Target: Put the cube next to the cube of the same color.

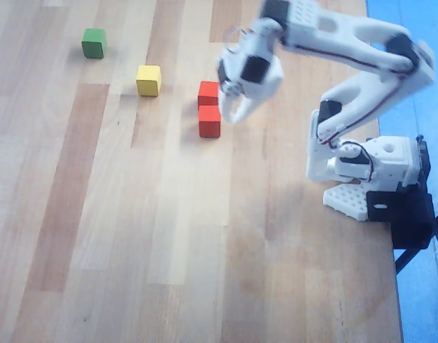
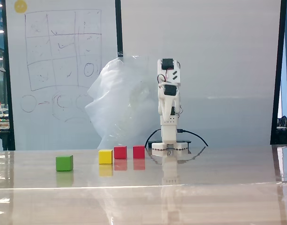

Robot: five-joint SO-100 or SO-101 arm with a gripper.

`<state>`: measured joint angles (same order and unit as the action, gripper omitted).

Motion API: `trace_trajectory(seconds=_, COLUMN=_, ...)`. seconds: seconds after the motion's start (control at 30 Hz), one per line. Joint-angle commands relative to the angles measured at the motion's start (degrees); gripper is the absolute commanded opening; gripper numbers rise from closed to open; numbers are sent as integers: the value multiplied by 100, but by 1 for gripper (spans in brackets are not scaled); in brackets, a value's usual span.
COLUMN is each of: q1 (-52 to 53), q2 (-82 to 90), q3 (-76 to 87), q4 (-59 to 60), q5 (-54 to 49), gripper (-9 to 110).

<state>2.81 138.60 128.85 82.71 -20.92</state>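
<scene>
In the overhead view, two small red wooden cubes sit at upper centre of the frame: one small red wooden cube (image 1: 210, 121) lies directly below the other small red wooden cube (image 1: 208, 93), their facing sides touching or nearly so, which is the pairing the task asks for. I cannot tell which of the two was carried. A small yellow wooden cube (image 1: 148, 80) lies to their left and a small green wooden cube (image 1: 93, 43) farther toward the upper left, all on the pale wood-plank surface (image 1: 133, 236). The white claw (image 1: 236, 107) hangs just right of the red pair, raised, fingers spread and empty. I judge the placing done. The fixed view shows the red cubes (image 2: 120, 152) (image 2: 138, 152) slightly apart.
</scene>
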Motion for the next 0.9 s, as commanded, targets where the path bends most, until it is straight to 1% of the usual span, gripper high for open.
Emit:
trace_trajectory(seconds=0.0, q1=-88, q2=1608, q3=1195, q4=-747, q5=0, gripper=0)
trace_trajectory(seconds=0.13, q1=-79, q2=2786, q3=2426, q4=-1345, q5=-26, gripper=0)
trace_trajectory(seconds=0.23, q1=-88, q2=3445, q3=2927, q4=-1635, q5=-26, gripper=0)
trace_trajectory(seconds=0.5, q1=-88, q2=4649, q3=4544, q4=-1802, q5=-9, gripper=0)
trace_trajectory(seconds=0.6, q1=-79, q2=5344, q3=4799, q4=-1608, q5=26, gripper=0)
trace_trajectory(seconds=0.67, q1=-79, q2=5845, q3=4816, q4=-1266, q5=18, gripper=0)
trace_trajectory(seconds=0.73, q1=-79, q2=5985, q3=4790, q4=-1020, q5=-9, gripper=0)
trace_trajectory(seconds=0.87, q1=-79, q2=5924, q3=4772, q4=-1107, q5=26, gripper=0)
